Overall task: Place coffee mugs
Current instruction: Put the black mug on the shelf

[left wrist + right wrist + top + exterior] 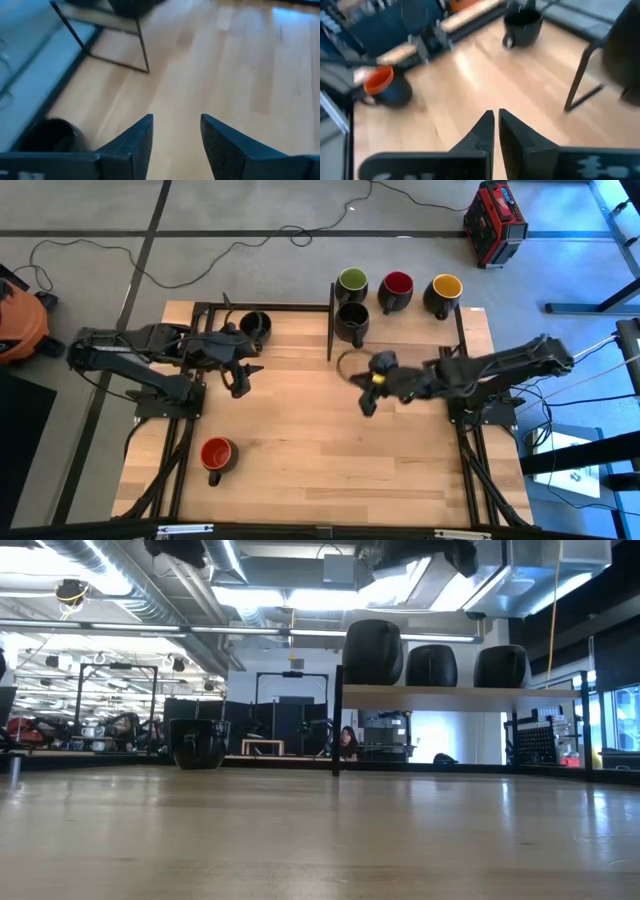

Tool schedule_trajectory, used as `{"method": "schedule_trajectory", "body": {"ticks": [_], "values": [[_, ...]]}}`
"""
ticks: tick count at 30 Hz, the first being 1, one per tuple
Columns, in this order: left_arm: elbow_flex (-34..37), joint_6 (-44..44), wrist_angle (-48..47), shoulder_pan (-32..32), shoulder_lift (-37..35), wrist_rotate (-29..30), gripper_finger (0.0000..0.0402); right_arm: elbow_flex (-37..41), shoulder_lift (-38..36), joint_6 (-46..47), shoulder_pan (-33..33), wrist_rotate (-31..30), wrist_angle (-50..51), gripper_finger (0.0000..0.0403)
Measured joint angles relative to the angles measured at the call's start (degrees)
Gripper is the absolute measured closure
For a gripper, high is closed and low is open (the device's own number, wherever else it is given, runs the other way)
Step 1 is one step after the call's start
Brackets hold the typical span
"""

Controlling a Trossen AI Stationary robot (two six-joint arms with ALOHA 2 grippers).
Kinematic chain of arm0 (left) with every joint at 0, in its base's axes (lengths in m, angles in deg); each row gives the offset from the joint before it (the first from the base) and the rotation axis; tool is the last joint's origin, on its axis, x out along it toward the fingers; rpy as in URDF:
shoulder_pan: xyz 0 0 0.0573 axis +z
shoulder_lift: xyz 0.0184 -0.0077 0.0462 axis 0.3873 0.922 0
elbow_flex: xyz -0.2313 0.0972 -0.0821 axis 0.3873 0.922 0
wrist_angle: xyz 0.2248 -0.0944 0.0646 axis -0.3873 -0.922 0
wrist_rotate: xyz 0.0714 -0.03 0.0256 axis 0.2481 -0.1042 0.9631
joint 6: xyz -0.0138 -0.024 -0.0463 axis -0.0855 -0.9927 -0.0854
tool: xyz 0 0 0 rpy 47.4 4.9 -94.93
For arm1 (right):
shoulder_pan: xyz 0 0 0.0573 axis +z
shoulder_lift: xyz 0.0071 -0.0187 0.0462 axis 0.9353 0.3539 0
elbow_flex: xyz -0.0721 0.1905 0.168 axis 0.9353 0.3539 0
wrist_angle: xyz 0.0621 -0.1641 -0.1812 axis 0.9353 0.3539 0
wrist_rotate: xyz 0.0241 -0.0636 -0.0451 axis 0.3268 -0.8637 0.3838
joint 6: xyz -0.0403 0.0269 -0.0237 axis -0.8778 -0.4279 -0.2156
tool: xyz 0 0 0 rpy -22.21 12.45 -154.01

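Mugs are spread over the pale wooden counter (300, 410) — a dark ceramic mug with a red inside (216, 454) at the near left. The left claw (243, 377) is spread and empty; the right claw (367, 402) is clenched on nothing. The handle should be approached squarely — jaws wide.

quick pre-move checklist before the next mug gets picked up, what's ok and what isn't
1. Left gripper open and empty: ok.
2. Right gripper shut, nothing held: ok, but must open before any grasp.
3. Shelf top holds green mug, red mug, yellow mug: ok.
4. Black mug on the shelf, upright: ok.
5. Orange-red mug alone near the front edge, not placed: not ok.
6. Black mug by left gripper, final spot: cannot tell.
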Motion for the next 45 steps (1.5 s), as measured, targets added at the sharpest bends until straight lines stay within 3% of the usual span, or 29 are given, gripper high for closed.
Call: {"method": "schedule_trajectory", "body": {"ticks": [5, 11, 18, 24, 32, 45], "values": [[0.00, -2.60, -6.80, 3.76, 2.63, -9.81, 0.0209, 0.07, 4.13, 2.01, 2.77, 0.31, -1.84, 0.0386], [0.74, 3.94, -11.96, 13.11, 6.57, -4.64, 0.0204, 0.07, 7.14, 3.06, 3.50, 0.33, -4.44, 0.0386], [3.01, 18.15, -4.71, 28.14, 14.37, -12.37, 0.0204, 0.05, 7.84, 3.42, 3.50, -0.20, -5.31, 0.0386], [3.98, 23.43, 0.19, 36.84, 20.48, -16.13, 0.0206, 0.06, 7.84, 4.64, 3.50, -0.22, -5.70, 0.0386], [3.98, 26.93, 1.68, 41.11, 24.75, -16.97, 0.0207, 0.05, 7.84, 4.74, 3.48, -0.22, -5.66, 0.0386], [5.10, 29.39, 5.27, 42.66, 24.77, -20.48, 0.0207, 0.05, 7.82, 4.56, 3.46, -0.22, -5.53, 0.0386]]}}
